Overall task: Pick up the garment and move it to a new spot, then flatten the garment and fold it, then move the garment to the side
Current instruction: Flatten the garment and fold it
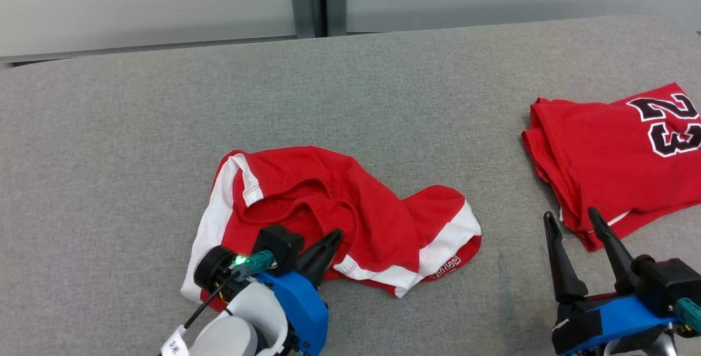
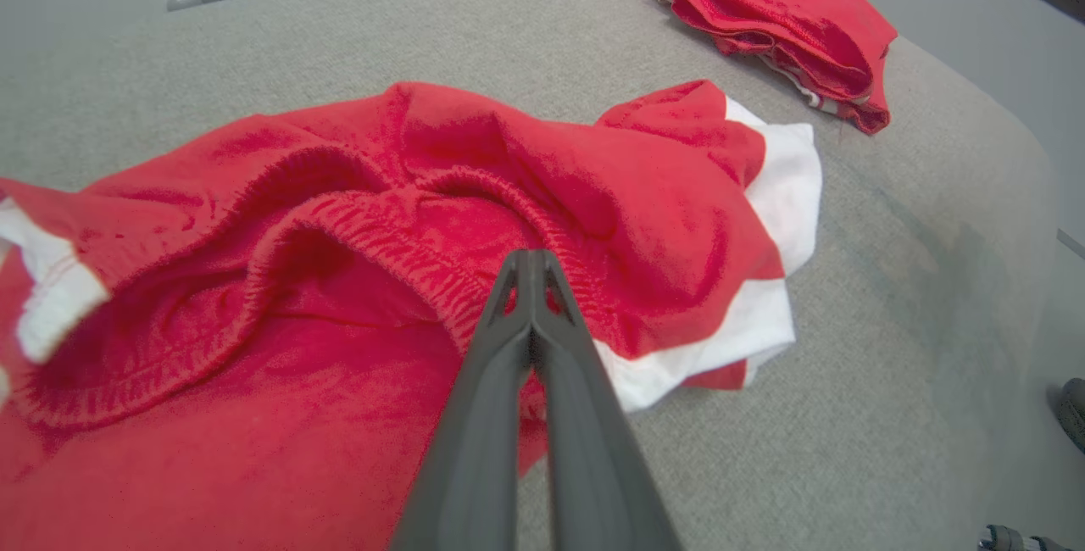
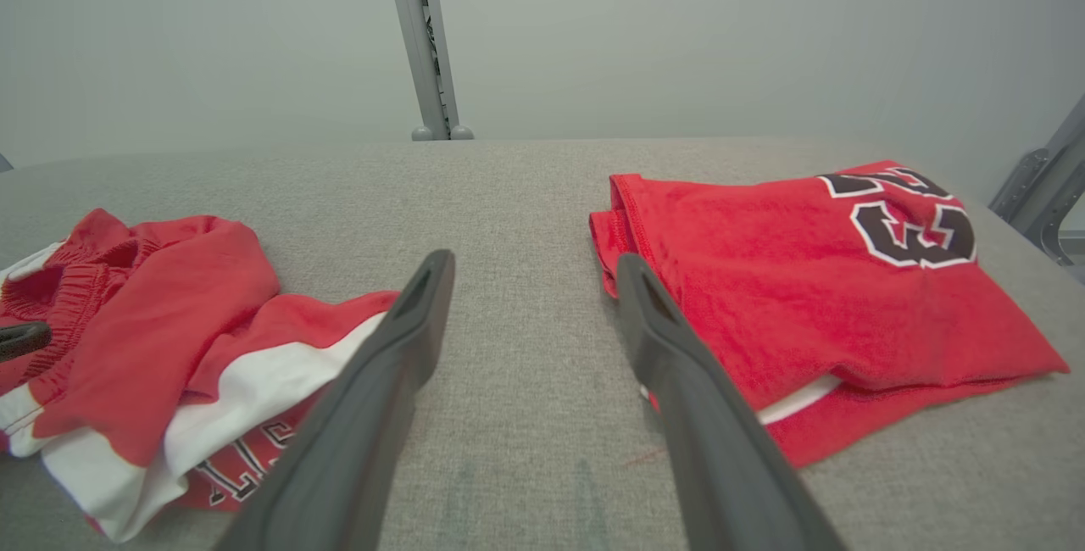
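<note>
Red shorts (image 1: 350, 219) are lying crumpled on the grey desk (image 1: 383, 87). My left claw (image 1: 335, 234) is pinched tight, tips right at the shorts' elastic waistband, but I can't tell if it's actually got any cloth. The right claw (image 1: 572, 214) is wide and holding nothing, well right of the shorts. The folded jersey (image 1: 602, 153) sits further right of them.

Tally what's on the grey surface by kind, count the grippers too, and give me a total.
red-and-white shorts, crumpled: 1
red jersey, folded, numbered 23: 1
grippers: 2, the left gripper and the right gripper
Total: 4
</note>
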Controlling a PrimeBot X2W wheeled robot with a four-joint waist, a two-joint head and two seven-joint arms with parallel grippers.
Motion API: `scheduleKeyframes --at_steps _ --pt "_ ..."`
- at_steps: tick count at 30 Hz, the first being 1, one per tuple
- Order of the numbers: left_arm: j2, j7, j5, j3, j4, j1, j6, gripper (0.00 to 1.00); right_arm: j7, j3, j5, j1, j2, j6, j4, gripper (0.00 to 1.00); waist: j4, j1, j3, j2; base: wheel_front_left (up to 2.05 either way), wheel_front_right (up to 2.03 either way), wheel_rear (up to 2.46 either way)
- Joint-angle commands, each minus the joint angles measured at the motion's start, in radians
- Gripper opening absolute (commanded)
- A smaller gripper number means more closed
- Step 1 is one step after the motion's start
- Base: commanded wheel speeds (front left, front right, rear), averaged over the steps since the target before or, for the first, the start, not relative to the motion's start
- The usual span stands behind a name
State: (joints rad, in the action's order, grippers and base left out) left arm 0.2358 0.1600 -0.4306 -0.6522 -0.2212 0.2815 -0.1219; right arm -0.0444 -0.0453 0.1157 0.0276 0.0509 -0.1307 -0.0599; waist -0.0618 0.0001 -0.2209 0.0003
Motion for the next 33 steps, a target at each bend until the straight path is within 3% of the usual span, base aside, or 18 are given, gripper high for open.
scheduleKeyframes --at_steps 1,10,21,22,24,33 --pt "0.010 -0.009 -0.004 0.015 0.007 0.014 0.013 0.00 -0.005 -0.006 0.006 -0.004 0.000 0.000 0.002 1.00 0.006 -0.0001 0.002 -0.0003 0.00 0.00 0.00" --pt "0.056 -0.034 -0.019 0.077 0.085 -0.041 0.073 0.00 -0.005 -0.012 0.006 -0.005 0.000 0.000 0.008 1.00 0.047 -0.0001 0.018 -0.0003 0.00 0.00 0.00" --pt "0.095 -0.150 -0.036 0.189 0.156 -0.117 0.181 0.00 0.004 -0.015 -0.003 0.007 0.000 0.000 -0.008 1.00 0.074 -0.0001 0.056 -0.0003 0.00 0.00 0.00" --pt "0.097 -0.176 -0.033 0.208 0.161 -0.123 0.196 0.05 0.006 -0.013 -0.005 0.007 0.000 0.000 -0.010 1.00 0.076 -0.0001 0.061 -0.0003 0.00 0.00 0.00" --pt "0.098 -0.212 -0.043 0.232 0.160 -0.142 0.211 1.00 0.009 -0.014 -0.006 0.009 0.000 0.000 -0.014 1.00 0.079 -0.0001 0.070 -0.0003 0.00 0.00 0.00" --pt "0.106 -0.380 -0.071 0.350 0.153 -0.217 0.265 1.00 0.026 -0.021 -0.017 0.026 0.000 0.000 -0.033 1.00 0.095 -0.0001 0.125 -0.0003 0.00 0.00 0.00"
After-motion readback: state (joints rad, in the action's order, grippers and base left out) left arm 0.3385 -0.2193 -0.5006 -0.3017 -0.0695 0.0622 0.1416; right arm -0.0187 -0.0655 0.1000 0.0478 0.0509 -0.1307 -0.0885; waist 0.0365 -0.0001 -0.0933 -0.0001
